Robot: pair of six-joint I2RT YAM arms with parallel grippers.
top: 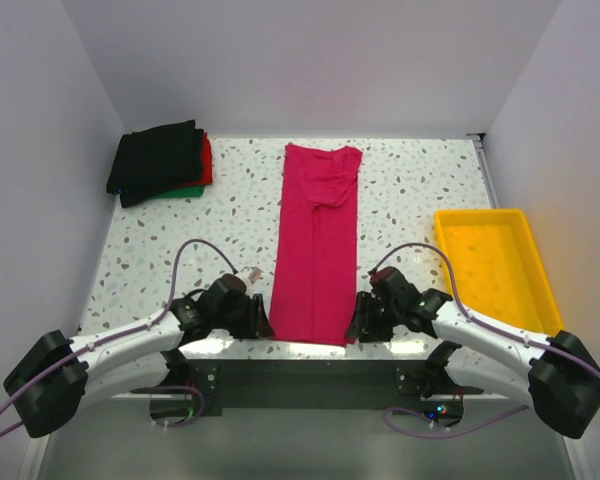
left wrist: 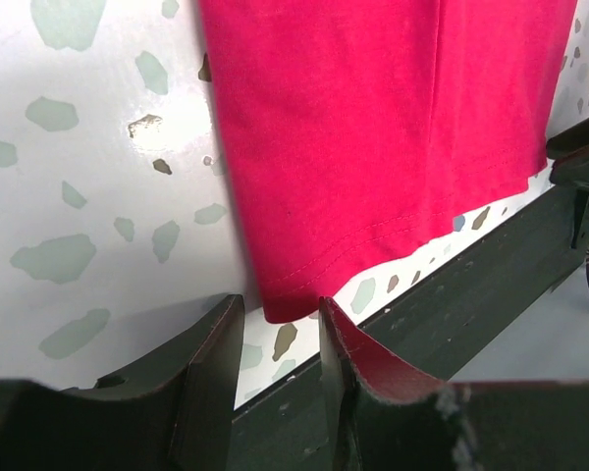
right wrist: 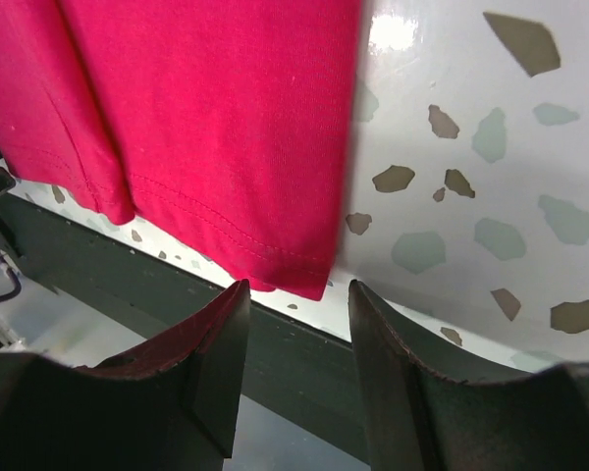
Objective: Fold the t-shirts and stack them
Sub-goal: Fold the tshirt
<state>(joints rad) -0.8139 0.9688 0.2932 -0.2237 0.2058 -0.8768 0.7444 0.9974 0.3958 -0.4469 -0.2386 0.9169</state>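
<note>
A magenta-pink t-shirt (top: 318, 240) lies folded into a long strip down the middle of the table, its hem at the near edge. My left gripper (top: 263, 322) is open and empty at the hem's left corner (left wrist: 275, 304); the corner lies just ahead of the gap between the fingers. My right gripper (top: 358, 322) is open and empty at the hem's right corner (right wrist: 304, 280). A stack of folded t-shirts, black (top: 158, 160) on top with red (top: 207, 158) and green (top: 185, 191) edges showing, sits at the far left.
A yellow plastic tray (top: 497, 265) stands at the right side of the speckled table (top: 420, 200). The black front rail (left wrist: 491, 265) runs along the table's near edge just behind both grippers. White walls close in the back and both sides.
</note>
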